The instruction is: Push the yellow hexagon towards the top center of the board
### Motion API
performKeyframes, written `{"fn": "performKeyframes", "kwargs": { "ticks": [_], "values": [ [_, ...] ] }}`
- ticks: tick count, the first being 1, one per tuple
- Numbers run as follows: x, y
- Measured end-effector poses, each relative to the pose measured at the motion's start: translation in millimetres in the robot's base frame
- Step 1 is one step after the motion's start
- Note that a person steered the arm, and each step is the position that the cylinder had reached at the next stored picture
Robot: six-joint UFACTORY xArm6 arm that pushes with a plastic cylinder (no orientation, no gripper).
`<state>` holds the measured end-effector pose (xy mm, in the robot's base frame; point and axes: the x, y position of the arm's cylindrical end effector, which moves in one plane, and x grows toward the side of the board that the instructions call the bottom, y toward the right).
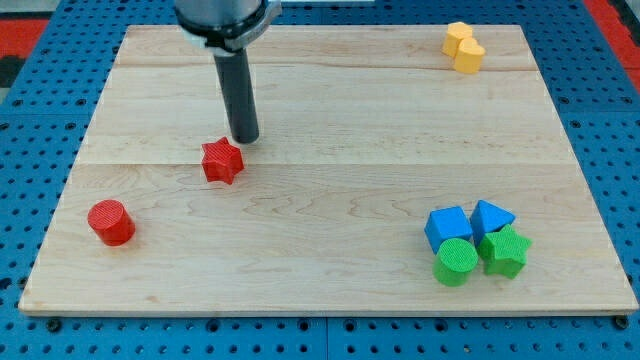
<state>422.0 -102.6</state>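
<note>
The yellow hexagon (468, 57) sits near the board's top right corner, touching a second yellow block (458, 38) just below and right of it. My tip (244, 138) is far to the left of them, in the upper left part of the board. It stands just above and right of a red star (222, 161), very close to it.
A red cylinder (110, 222) lies at the lower left. At the lower right are a blue cube (447, 226), a blue triangular block (491, 216), a green cylinder (456, 261) and a green star (504, 250), bunched together. The wooden board (330, 110) lies on a blue pegboard.
</note>
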Motion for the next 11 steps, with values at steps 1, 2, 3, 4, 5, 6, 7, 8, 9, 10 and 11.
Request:
{"fn": "performKeyframes", "kwargs": {
  "ticks": [1, 2, 3, 4, 5, 6, 7, 8, 9, 10, 11],
  "values": [
    [52, -39],
    [67, -91],
    [59, -76],
    [7, 10],
    [-29, 120],
    [-64, 223],
    [-96, 317],
    [-156, 358],
    [-212, 361],
    [-213, 276],
    [-170, 224]
  ]
}}
